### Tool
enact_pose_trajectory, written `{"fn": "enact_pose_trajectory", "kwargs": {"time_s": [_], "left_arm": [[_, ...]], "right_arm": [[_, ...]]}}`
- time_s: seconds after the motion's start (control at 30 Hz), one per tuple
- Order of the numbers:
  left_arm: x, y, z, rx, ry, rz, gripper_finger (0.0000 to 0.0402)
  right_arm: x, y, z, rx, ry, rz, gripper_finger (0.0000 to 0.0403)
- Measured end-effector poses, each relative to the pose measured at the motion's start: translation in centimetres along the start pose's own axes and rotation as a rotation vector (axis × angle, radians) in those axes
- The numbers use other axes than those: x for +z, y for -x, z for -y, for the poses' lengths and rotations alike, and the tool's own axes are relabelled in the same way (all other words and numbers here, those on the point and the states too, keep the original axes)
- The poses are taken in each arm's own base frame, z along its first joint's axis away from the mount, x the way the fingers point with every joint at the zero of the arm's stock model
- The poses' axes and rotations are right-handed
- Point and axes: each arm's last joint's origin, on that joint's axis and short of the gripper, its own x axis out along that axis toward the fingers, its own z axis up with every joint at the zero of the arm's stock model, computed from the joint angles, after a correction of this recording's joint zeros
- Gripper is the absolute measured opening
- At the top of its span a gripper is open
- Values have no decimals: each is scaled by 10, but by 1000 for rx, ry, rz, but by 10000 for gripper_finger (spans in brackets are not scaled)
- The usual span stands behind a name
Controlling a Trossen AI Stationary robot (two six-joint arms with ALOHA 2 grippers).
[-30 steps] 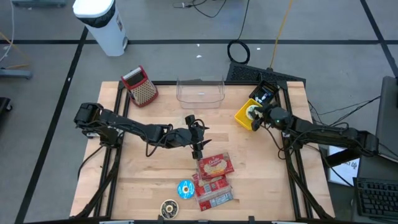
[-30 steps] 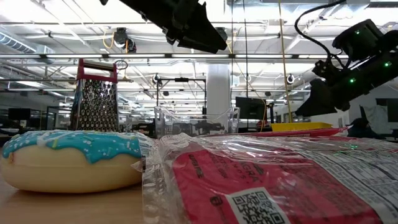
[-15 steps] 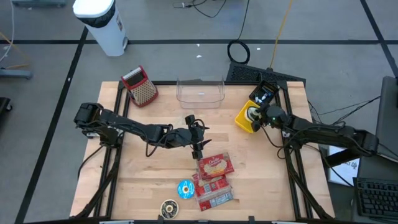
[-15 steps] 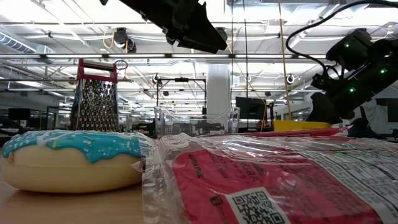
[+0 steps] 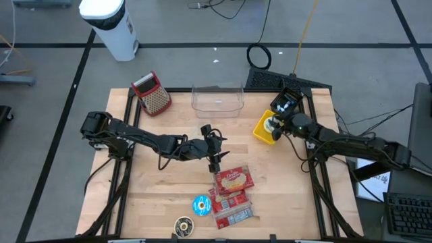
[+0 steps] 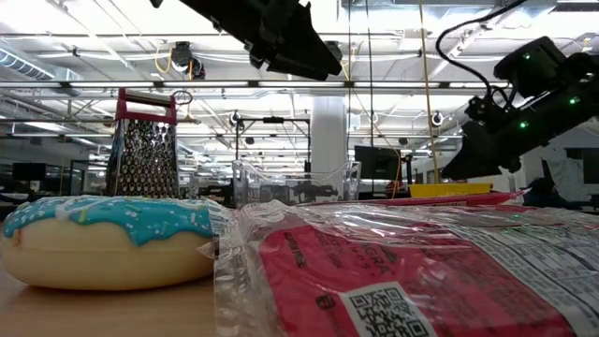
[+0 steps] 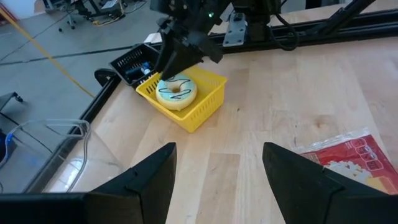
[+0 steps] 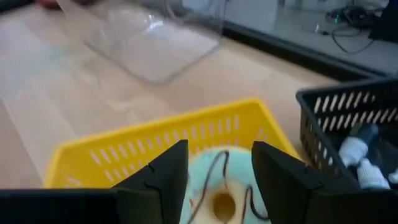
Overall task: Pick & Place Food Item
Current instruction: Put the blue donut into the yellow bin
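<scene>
My right claw (image 5: 276, 124) is shifting a touch from where it hung a moment ago, and the yellow basket (image 5: 263, 131) is sitting slightly turned beneath it; my left arm is not moving at all. The pale green doughnut (image 7: 176, 91) is lying inside that yellow basket, at the right side of the table (image 5: 155, 202) beside a black crate (image 5: 289, 98). I am hovering just over it with my right claw's fingers (image 8: 155, 180) parted to either side of it and holding nothing. As I judge it, I am reaching for the doughnut and the grasp is not yet made. Next I need to come down, straddle the doughnut and close gently without snagging the basket wall. My left claw (image 5: 214, 160) is waiting at mid-table, spread wide and empty, just above the red snack packets (image 5: 233, 181). A clear tub (image 5: 217, 99) is standing near the far edge, perhaps the drop spot.
</scene>
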Motion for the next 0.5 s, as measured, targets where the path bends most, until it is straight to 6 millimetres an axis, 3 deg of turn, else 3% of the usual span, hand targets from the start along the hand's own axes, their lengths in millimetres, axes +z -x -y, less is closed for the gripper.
{"fn": "enact_pose_trajectory", "kwargs": {"time_s": [0.23,0.5], "left_arm": [[-2,0,1,-9,39,-14,241],[-12,12,13,-241,175,-170,241]], "right_arm": [[20,7,-7,163,-31,188,169],[41,29,-28,765,55,370,169]]}}
